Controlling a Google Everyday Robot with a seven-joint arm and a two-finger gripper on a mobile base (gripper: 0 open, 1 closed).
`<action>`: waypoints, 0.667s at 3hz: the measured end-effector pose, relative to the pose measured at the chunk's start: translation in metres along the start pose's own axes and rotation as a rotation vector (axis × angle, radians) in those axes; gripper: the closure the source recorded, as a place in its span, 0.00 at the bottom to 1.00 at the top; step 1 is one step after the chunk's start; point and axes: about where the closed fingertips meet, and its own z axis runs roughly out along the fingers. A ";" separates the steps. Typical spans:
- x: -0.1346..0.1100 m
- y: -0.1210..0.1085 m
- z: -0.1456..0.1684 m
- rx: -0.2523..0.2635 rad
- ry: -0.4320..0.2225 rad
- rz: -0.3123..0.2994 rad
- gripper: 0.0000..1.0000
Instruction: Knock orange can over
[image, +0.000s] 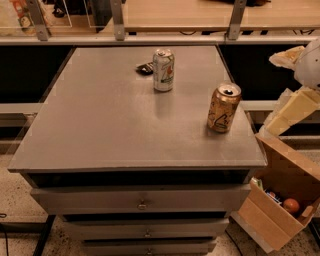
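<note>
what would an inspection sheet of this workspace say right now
surface: grey cabinet top, flat
job's things: orange can upright near the right edge
clutter: white-and-green can upright at the back, small dark object just left of it
grippers: gripper off the right edge, apart from the orange can
cables: thin black ones on the floor by the cabinet
surroundings: drawers below, open cardboard box on the floor at right

Table (100, 120), orange can (223, 108), white can (163, 70), tool (292, 111) alongside
</note>
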 end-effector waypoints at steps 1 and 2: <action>0.011 -0.011 0.004 0.015 -0.094 0.032 0.00; 0.017 -0.020 0.014 0.010 -0.202 0.051 0.00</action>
